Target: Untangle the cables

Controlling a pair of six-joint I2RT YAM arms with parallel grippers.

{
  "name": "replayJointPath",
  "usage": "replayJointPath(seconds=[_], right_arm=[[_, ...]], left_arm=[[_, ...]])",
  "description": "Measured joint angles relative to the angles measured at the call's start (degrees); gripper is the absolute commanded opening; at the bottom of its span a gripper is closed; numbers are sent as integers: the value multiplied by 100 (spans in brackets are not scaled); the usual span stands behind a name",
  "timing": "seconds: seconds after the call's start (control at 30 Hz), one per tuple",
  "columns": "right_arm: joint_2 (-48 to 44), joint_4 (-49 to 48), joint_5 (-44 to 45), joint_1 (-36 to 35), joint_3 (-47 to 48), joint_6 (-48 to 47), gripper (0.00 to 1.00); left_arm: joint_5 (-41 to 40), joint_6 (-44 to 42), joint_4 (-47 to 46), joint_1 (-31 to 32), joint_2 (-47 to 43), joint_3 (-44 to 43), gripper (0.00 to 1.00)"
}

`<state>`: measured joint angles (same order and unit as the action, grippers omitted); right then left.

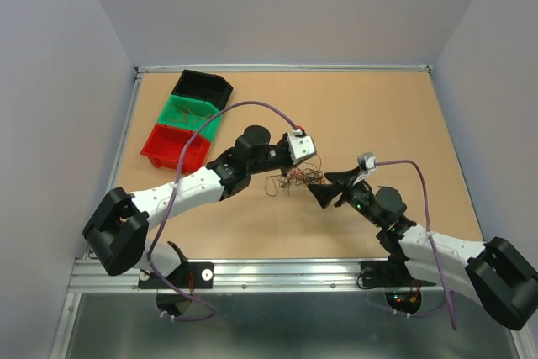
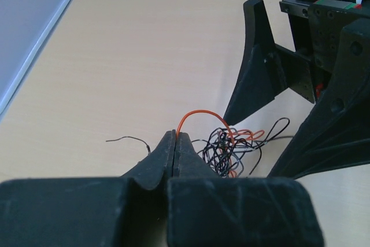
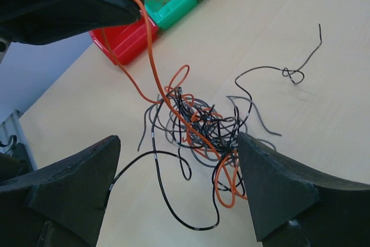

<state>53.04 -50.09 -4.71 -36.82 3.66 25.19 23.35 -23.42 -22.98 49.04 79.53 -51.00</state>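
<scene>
The cables hang as a small tangle of thin orange, black and grey wires above the table between my two grippers. My left gripper is shut on one orange wire that arches from its tips over into the tangle. In the right wrist view that orange wire curves from the left gripper's fingertips down to the tangle. My right gripper stands wide open just in front of the tangle, with nothing gripped; its right finger touches the outer loops.
A loose black wire end trails out from the tangle. Red, green and black bins stand in a row at the back left; the green one holds some wires. Grey walls enclose the table.
</scene>
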Motion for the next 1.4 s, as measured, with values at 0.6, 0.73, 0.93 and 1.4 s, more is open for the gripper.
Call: replayJointPath(seconds=[0.6, 0.73, 0.93, 1.4], right_arm=[[3305, -2111, -173, 0, 415, -162, 74], [3611, -2194, 122, -2, 540, -142, 39], [3523, -2251, 955, -2, 483, 13, 3], [1902, -2400, 525, 0, -17, 2, 100]], left_arm=[[304, 142, 435, -2, -654, 0, 0], [-116, 271, 459, -4, -1556, 63, 0], [-1338, 660, -621, -7, -3165, 861, 0], [-1390, 1034, -903, -223, -1976, 1211, 0]])
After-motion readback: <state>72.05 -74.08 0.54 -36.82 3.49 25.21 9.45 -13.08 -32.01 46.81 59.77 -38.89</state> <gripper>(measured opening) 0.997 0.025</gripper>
